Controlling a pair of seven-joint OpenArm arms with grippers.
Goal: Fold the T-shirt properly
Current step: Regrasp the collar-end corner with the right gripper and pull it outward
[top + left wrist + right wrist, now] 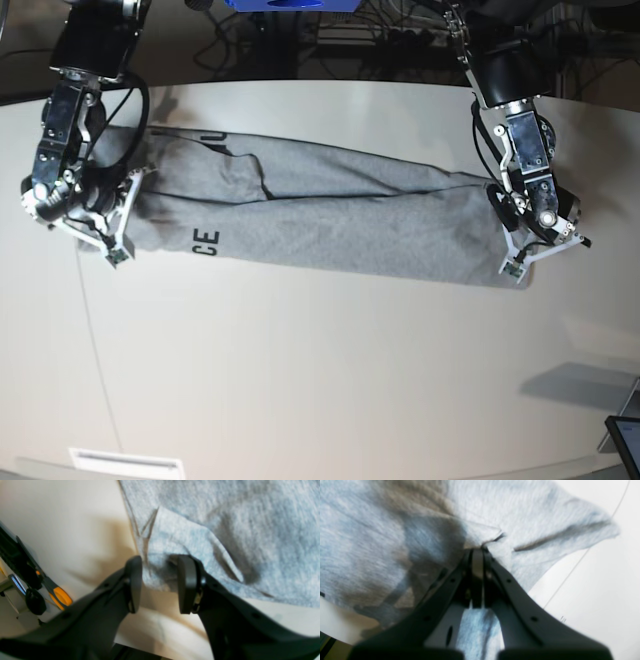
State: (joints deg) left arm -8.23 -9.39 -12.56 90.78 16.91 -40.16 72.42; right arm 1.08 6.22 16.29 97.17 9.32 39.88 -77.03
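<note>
Across the counter (320, 380) the T-shirt (330, 215) lies in a long band. Right gripper (477, 551): fingers pressed together, pinching cloth. Left gripper (158, 580): fingers spread astride a corner, not clamped. Soft, limp, light cotton; best taken at end corners.

left gripper (157, 585) parted, right gripper (477, 555) clamped

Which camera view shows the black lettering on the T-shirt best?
The base view. There the whole T-shirt lies stretched across the table, and the black letters show near its end by the right tool. Both wrist views show grey cloth with no readable lettering.
</note>
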